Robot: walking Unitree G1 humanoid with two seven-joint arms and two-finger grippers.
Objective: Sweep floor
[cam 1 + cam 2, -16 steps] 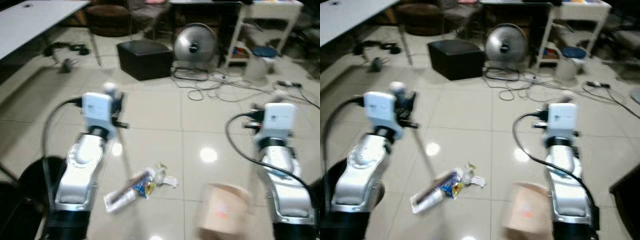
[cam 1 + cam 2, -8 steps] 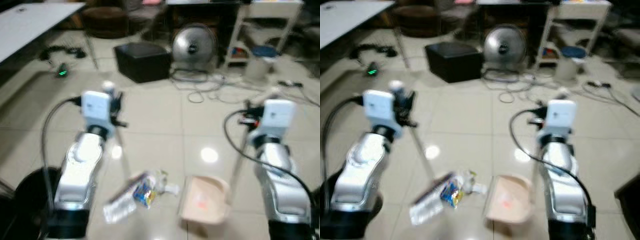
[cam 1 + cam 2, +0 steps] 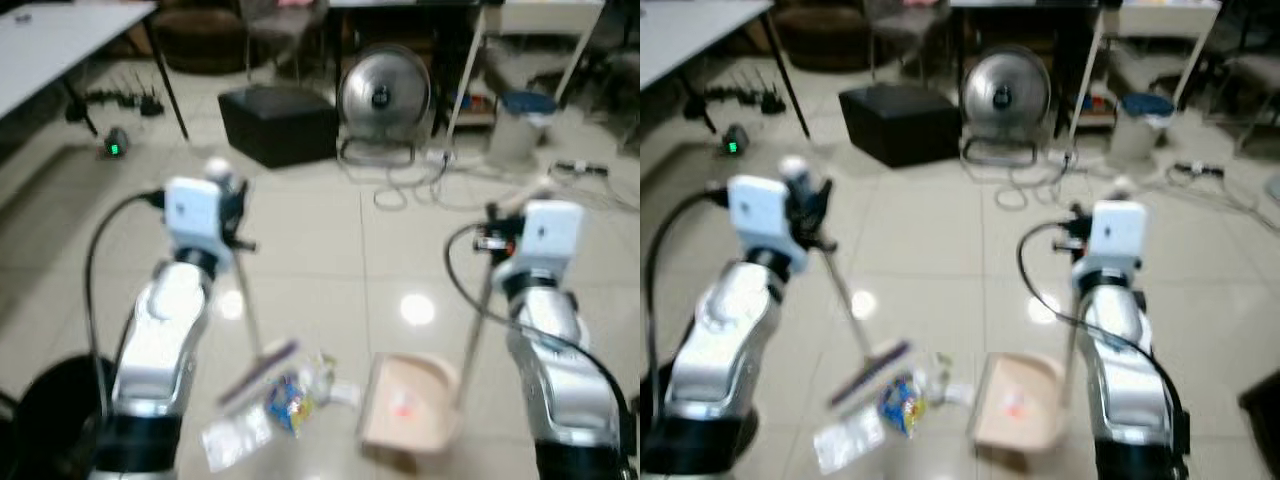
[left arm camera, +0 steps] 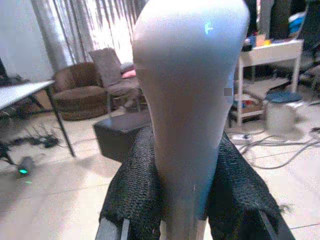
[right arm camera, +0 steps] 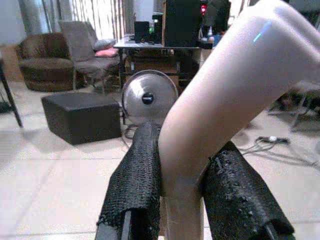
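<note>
In the left eye view the left gripper (image 3: pixel 222 190) is raised on the left, clamped on the top of the broom (image 3: pixel 245 300), whose thin handle slants down and to the right to a brush head lying on the tiled floor (image 3: pixel 330 250), just beside a small heap of litter (image 3: pixel 290 400) with a clear plastic bag (image 3: pixel 235 440) nearer the robot. On the right, the right gripper (image 3: pixel 505 225) grips the upright handle of the dustpan (image 3: pixel 410 405), whose pink tray rests on the floor with its mouth facing left toward the litter. Far off stand a black box (image 3: pixel 278 122) and a round fan (image 3: pixel 378 98). In the left wrist view the black fingers (image 4: pixel 132 200) press on either side of the pale broom handle. In the right wrist view the fingers (image 5: pixel 137 185) squeeze the bent dustpan handle.
</note>
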